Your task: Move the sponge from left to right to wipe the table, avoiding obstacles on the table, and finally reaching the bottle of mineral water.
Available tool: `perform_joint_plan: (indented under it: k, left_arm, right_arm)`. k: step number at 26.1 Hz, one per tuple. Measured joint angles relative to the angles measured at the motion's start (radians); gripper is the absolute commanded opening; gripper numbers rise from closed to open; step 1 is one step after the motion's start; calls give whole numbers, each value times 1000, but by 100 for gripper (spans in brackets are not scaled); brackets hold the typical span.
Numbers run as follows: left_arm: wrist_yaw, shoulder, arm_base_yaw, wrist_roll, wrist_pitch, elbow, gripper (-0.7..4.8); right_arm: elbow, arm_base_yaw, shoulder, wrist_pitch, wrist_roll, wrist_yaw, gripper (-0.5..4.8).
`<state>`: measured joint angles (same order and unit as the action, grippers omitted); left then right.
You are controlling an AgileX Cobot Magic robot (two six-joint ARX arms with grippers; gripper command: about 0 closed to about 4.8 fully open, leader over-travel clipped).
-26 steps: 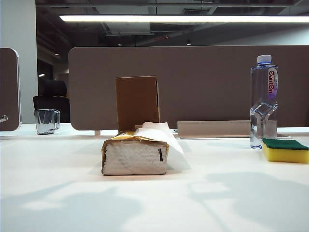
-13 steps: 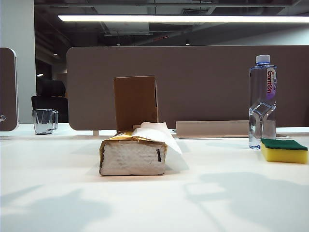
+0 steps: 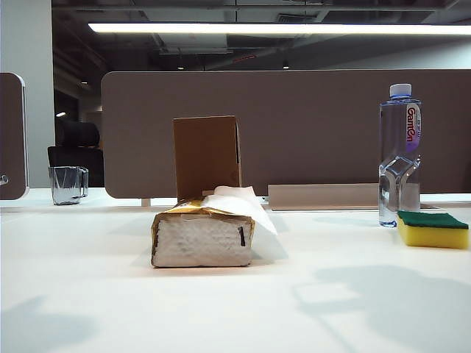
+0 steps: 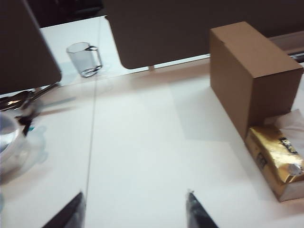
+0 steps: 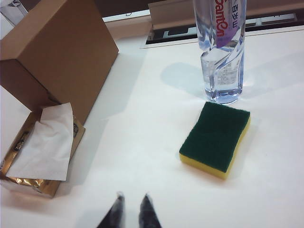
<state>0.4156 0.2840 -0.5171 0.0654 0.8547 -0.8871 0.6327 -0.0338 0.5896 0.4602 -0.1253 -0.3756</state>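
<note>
The sponge (image 3: pixel 433 228), yellow with a dark green top, lies flat on the white table (image 3: pixel 221 309) at the right, just in front of the bottle of mineral water (image 3: pixel 401 147). In the right wrist view the sponge (image 5: pixel 216 137) sits a small gap short of the bottle (image 5: pixel 221 47). My right gripper (image 5: pixel 133 195) hovers short of the sponge, shut with nothing in it. The obstacles stand mid-table: a gold tissue pack (image 3: pixel 202 239) before an upright cardboard box (image 3: pixel 207 156). My left gripper (image 4: pixel 135 194) is open over bare table, with the box (image 4: pixel 251 76) and tissue pack (image 4: pixel 278 161) off to one side. Neither gripper shows in the exterior view.
A clear glass mug (image 3: pixel 68 184) stands at the far left back edge, and the mug (image 4: pixel 85 59) also shows in the left wrist view. Brown partition panels (image 3: pixel 294 125) close off the back, with a grey rail (image 3: pixel 324 195) at their foot. A blurred clear object (image 4: pixel 9 142) lies near the left arm.
The arm shadows on the near part of the table have shifted; the left one has shrunk toward the lower left corner. Sponge, bottle, box and tissue pack have not moved.
</note>
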Motion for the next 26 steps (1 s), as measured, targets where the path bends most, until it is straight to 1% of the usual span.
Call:
perform_joint_plan:
  k: [3, 5, 8, 10, 13, 15, 16, 17, 19, 21, 23, 25, 26]
  left_arm:
    - [41, -84, 0, -43, 47, 0, 257]
    - [51, -146, 0, -87, 72, 0, 231]
    - [69, -220, 0, -127, 125, 0, 208]
    - [75, -258, 0, -168, 164, 10, 206]
    - [70, -266, 0, -179, 161, 58, 197]
    - [19, -264, 0, -182, 134, 129, 148]
    - [-18, -264, 0, -183, 86, 187, 115]
    - [-49, -264, 0, -183, 29, 237, 101]
    - [-77, -265, 0, -183, -70, 290, 83]
    - [-84, -265, 0, -187, -155, 332, 71]
    - [-101, -267, 0, -192, -230, 380, 51]
    - [-121, -266, 0, -200, -300, 444, 50]
    - [-129, -266, 0, -202, -335, 476, 37]
  right_arm:
    - [-20, 0, -25, 2, 0, 0, 48]
    - [-25, 0, -34, -1, 0, 0, 47]
    - [-41, 0, -47, -8, 0, 0, 29]
    - [-68, 0, -47, -26, -1, 0, 29]
    - [-117, 0, -56, -45, -9, -2, 17]
    - [-136, 0, -63, -64, -12, -2, 15]
    - [-147, 0, -64, -89, -12, -2, -3]
    - [-165, 0, -65, -113, -12, -2, -5]
    - [-188, 0, -65, -129, -12, -2, -5]
    - [-209, 0, -65, -143, -12, -1, -5]
    - [-223, 0, -64, -157, -12, 0, -5]
    - [-235, 0, -64, -187, -12, 2, -5]
    - [-241, 0, -64, -203, -12, 6, -5]
